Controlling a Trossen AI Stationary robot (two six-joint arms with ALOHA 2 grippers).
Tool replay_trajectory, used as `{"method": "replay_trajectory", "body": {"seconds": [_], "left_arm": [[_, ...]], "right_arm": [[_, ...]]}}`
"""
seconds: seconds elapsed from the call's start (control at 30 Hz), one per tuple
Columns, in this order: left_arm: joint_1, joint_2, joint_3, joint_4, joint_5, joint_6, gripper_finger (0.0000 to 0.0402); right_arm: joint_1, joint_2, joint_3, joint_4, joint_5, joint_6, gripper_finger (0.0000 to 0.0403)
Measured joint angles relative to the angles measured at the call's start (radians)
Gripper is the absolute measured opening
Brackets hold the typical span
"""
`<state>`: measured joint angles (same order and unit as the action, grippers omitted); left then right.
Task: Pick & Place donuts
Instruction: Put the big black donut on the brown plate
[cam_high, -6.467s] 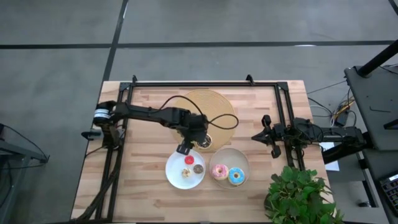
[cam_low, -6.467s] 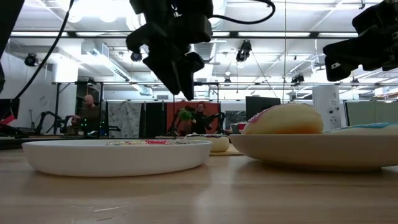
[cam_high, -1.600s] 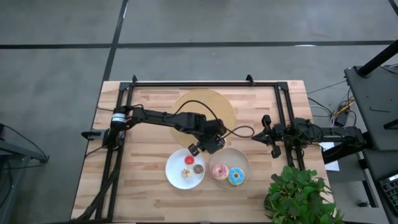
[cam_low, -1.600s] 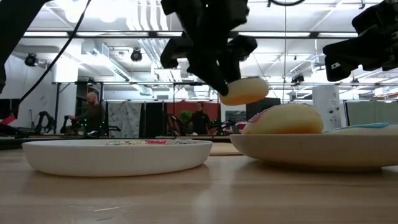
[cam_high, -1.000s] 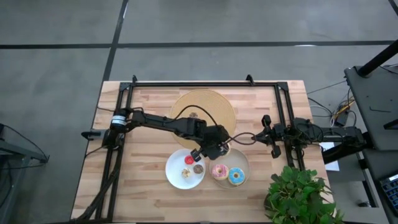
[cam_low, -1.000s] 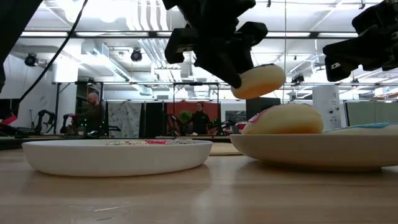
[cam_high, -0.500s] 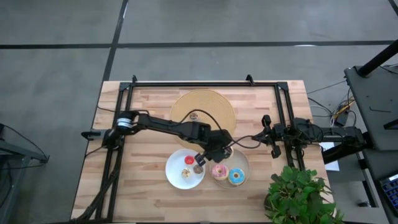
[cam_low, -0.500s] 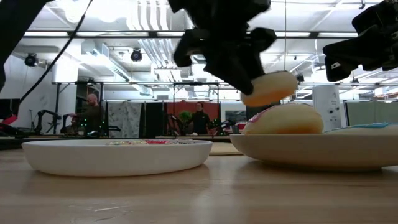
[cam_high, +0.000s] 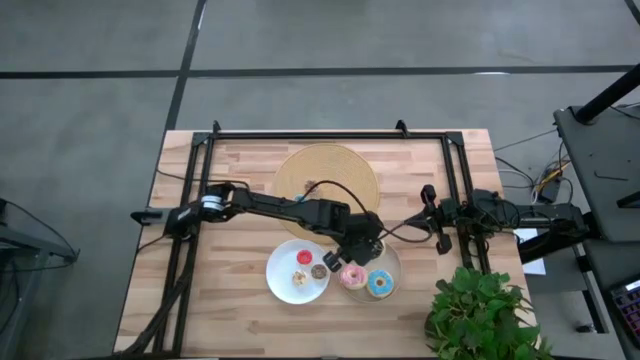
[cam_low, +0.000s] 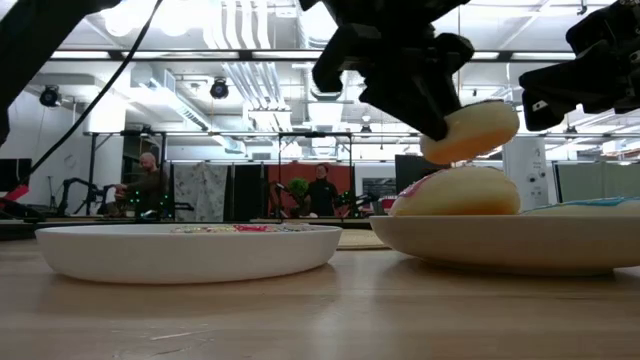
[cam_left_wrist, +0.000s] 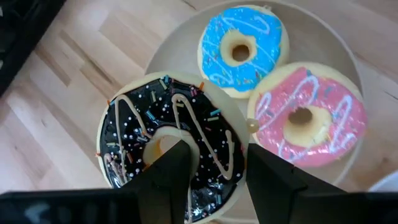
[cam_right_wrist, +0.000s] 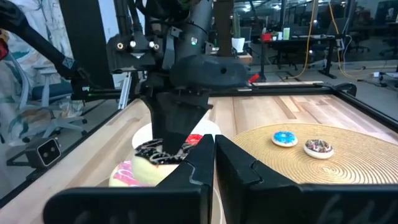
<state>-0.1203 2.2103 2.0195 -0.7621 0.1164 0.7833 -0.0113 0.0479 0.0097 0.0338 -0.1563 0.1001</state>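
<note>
A: Which step was judged to be in hand?

B: Placing. The chocolate donut (cam_left_wrist: 171, 155) was held clamped in the left gripper (cam_high: 352, 258), one finger through the hole, above the right plate (cam_high: 392, 262), near the pink donut (cam_high: 352, 276) and the blue donut (cam_high: 379, 285) already laid there.

A: And the next move?

B: A lowering onto bare plate beside the pink one, then a release, was thought needed.

A: How was it pointed?

B: As a ring, no long axis was shown; it was tilted, icing upward.

A: The other arm?

B: The right gripper (cam_high: 425, 215) was parked at the right edge, fingers together.
</note>
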Motion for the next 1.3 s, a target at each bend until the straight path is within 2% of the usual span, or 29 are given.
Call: {"method": "replay_trajectory", "body": {"seconds": [0.47,1.3], "left_arm": [[-0.032,0.06,0.005,0.021,0.0,0.009,0.0119],[-0.014,0.083,-0.012,0.124,0.025,0.008,0.0119]], "right_arm": [[0.0,0.001,0.0,0.0,0.0,0.001,0.0008],[0.0,0.0,0.0,0.0,0.0,-0.002,0.0008]]}}
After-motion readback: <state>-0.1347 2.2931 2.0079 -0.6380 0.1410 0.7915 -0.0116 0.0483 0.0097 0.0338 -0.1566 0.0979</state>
